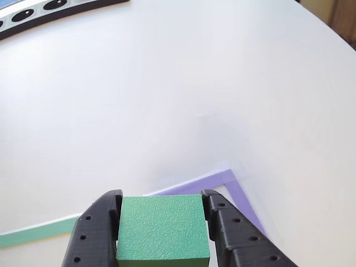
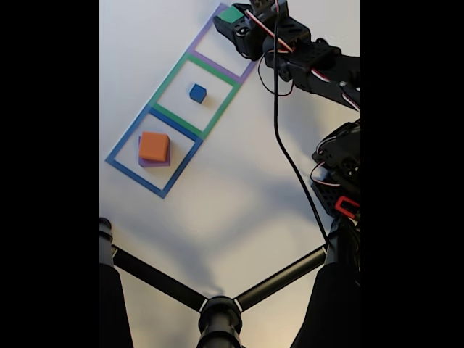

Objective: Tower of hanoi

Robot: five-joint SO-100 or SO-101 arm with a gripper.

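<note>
Black fingers (image 1: 163,222) at the bottom of the other view clamp the green block (image 1: 163,227) from both sides. On the white table (image 2: 239,188) in the fixed view, that block (image 2: 231,14) sits top centre; the orange block (image 2: 154,146) rests on the purple block (image 2: 142,162) at left, and the blue cube (image 2: 198,93) lies between.

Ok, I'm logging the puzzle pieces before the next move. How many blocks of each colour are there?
Green block: 1, held between the fingers over the purple tape square
Blue block: 1, in the green tape square
Orange block: 1, on top of the purple block
Purple block: 1, in the blue tape square
Total: 4 blocks
</note>
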